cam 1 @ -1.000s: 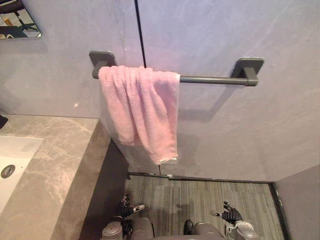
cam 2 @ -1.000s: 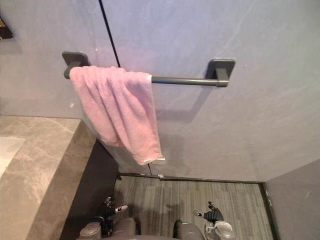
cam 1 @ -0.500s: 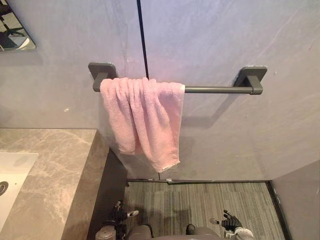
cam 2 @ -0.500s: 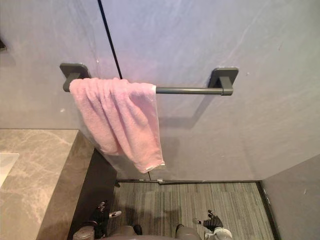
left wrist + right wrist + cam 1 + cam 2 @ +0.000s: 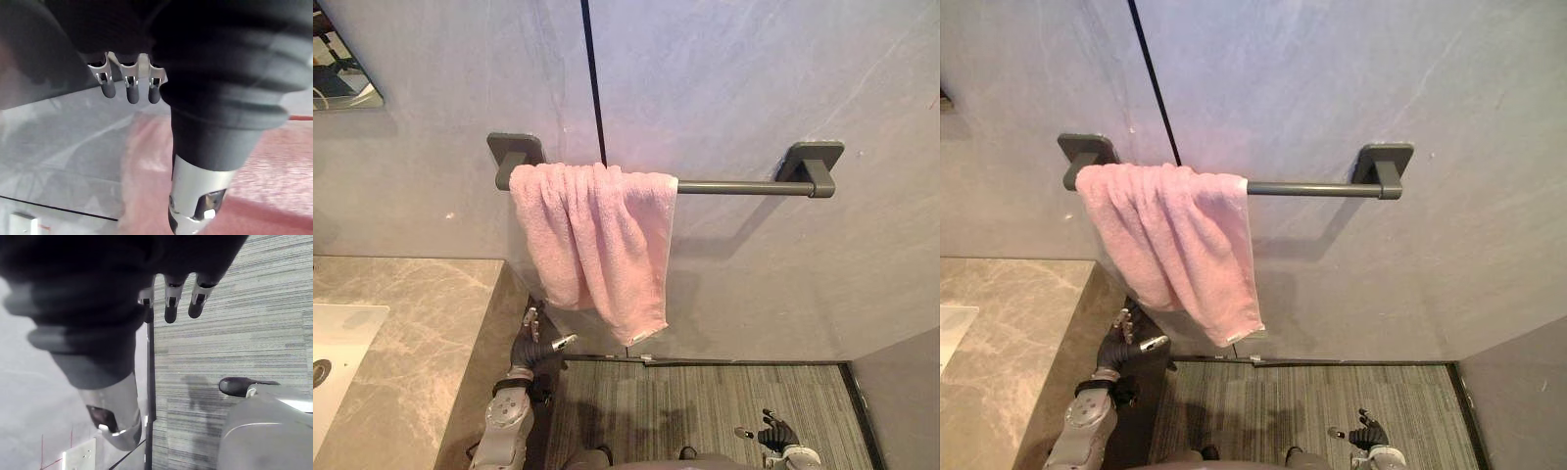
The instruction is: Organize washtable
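Observation:
A pink towel point(image 5: 595, 240) hangs bunched over the left end of a dark grey wall bar point(image 5: 744, 186). My left hand point(image 5: 536, 343) is raised beside the counter's end, just below the towel's lower left edge and not touching it. Its fingers point(image 5: 127, 88) are straight and hold nothing, with the pink towel point(image 5: 274, 166) showing past the thumb. My right hand point(image 5: 773, 434) hangs low over the floor with relaxed fingers point(image 5: 168, 303) and nothing in it.
A marble counter point(image 5: 411, 333) with a white sink point(image 5: 333, 343) stands at the left, under a mirror corner point(image 5: 342, 78). A striped floor point(image 5: 705, 401) lies below the bar, and a grey side wall point(image 5: 901, 392) closes the right.
My left arm has risen from down by the floor to just under the towel. The right hand stays low. The view has tilted slightly.

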You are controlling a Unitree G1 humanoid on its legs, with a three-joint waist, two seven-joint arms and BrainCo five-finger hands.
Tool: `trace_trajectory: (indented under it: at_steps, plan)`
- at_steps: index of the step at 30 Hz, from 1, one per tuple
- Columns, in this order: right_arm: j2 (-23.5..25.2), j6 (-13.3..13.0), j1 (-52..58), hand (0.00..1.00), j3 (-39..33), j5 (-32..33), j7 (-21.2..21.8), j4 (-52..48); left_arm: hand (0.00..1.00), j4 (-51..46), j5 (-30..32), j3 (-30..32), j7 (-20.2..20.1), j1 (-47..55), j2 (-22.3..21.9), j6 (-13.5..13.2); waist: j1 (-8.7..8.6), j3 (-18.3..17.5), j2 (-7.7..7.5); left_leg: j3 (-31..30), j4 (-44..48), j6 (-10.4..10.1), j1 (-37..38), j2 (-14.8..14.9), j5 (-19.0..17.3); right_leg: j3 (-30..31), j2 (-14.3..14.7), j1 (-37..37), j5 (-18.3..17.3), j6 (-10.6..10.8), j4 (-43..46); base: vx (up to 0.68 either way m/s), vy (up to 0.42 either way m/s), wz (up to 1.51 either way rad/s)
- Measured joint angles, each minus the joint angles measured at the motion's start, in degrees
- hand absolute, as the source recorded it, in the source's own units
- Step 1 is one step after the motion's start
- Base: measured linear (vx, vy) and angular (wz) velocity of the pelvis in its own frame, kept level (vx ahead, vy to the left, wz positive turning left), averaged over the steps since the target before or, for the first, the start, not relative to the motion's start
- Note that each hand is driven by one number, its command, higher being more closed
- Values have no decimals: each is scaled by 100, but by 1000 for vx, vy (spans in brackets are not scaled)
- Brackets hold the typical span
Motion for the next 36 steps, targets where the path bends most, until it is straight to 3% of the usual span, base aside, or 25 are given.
trace_trajectory:
  at_steps: [5, 16, 28, 36]
  plan:
    - [0, 3, -2, 0, 0, -64, 15, -17, 0, -510, 4, 114, 6, 3, 43, -2, -6, 0, 0, -23, -15, 55, 17, -12, 38, 4, -3, 99, 162, -7, -203, -18, 5, 0]
    - [-80, 31, 13, 0, 162, -251, 40, -31, 0, -1333, -26, 160, -25, -54, 653, -164, -105, -78, 22, -38, -480, 76, 185, -107, 397, 63, -76, 127, 521, 56, -540, -101, 10, -3]
    - [-137, 48, 63, 0, 259, -282, 149, -31, 0, -1361, 6, 152, -118, -469, 1151, -159, -176, -117, -45, -56, -728, 71, 263, -104, 517, 110, -46, 128, 595, 75, -681, -14, -8, -2]
    - [-152, 51, 24, 0, 263, -283, 155, -34, 0, -1157, 12, 182, -53, -677, 1260, -147, -160, -135, -81, -103, -792, 73, 316, -118, 516, 109, -47, 198, 597, 73, -762, 45, 0, -1]
